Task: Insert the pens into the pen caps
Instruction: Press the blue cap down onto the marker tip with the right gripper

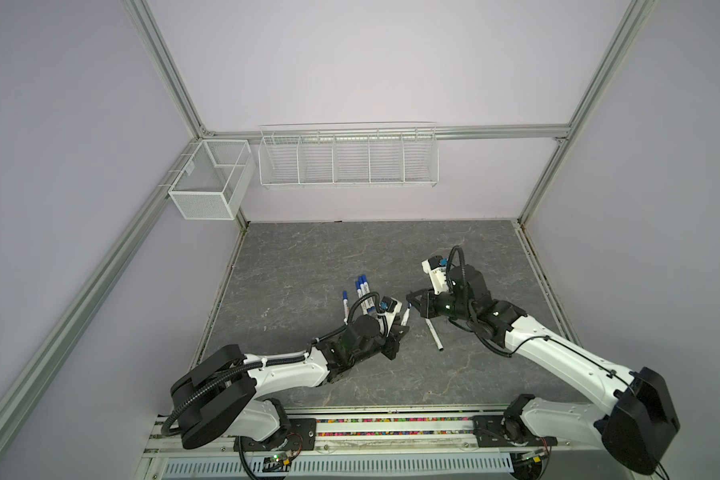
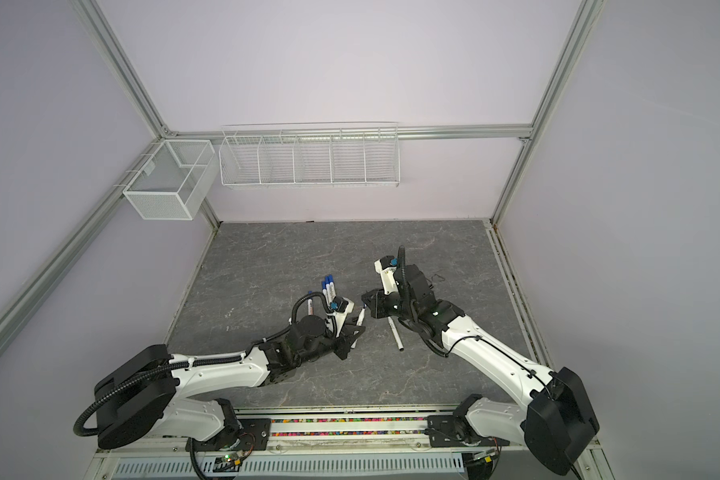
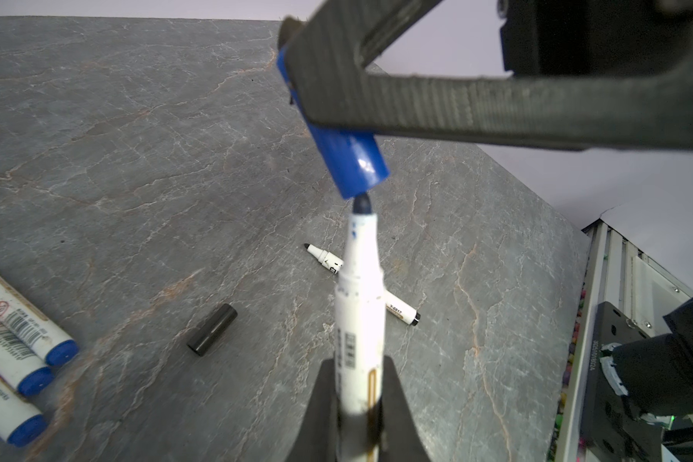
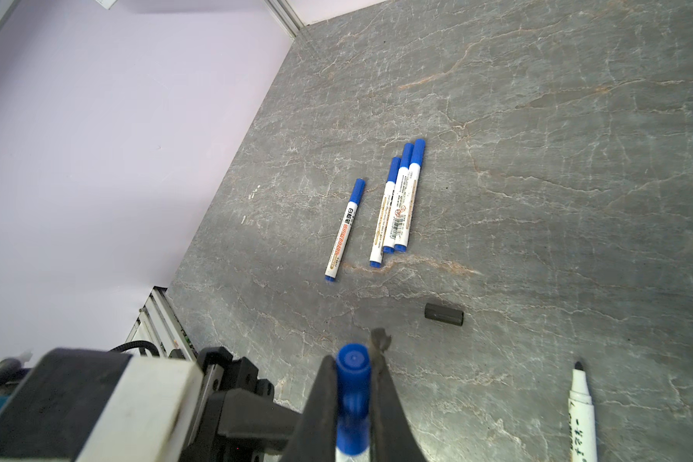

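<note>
Your left end effector is clenched on an uncapped pen. The pen's tip sits right at the mouth of the blue cap, which your right end effector grips. A black cap lies on the bench near both.

Pen tip at blue cap

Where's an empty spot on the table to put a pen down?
Bare: the far table from the back wall to the capped pens, and the near strip along the front rail. Crowded: the middle, where the left gripper and right gripper meet beside the black cap and uncapped pen.
</note>
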Action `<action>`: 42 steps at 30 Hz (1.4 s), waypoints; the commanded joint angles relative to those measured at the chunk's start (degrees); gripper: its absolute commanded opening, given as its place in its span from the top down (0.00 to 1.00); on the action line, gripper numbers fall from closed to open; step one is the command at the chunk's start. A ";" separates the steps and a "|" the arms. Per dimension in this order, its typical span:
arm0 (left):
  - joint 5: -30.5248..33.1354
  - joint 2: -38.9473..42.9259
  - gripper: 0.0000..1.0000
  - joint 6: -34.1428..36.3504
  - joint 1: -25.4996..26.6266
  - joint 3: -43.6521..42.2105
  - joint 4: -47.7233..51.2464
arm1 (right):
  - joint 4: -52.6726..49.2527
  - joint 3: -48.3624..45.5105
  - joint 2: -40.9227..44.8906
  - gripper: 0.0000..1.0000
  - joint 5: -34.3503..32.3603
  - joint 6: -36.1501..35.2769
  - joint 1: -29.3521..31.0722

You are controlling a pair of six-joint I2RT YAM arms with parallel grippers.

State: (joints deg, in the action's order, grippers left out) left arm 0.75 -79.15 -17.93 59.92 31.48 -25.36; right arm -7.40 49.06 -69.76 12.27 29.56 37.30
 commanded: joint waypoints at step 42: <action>4.16 2.29 1.00 -1.84 0.02 -3.24 -4.78 | -11.88 -6.33 4.45 0.93 30.26 -2.86 -3.14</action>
State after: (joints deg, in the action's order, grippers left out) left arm -2.11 -77.52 -17.96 61.93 27.94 -27.99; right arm -9.87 44.56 -67.05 31.33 27.77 32.77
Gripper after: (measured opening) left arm 0.103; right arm 0.133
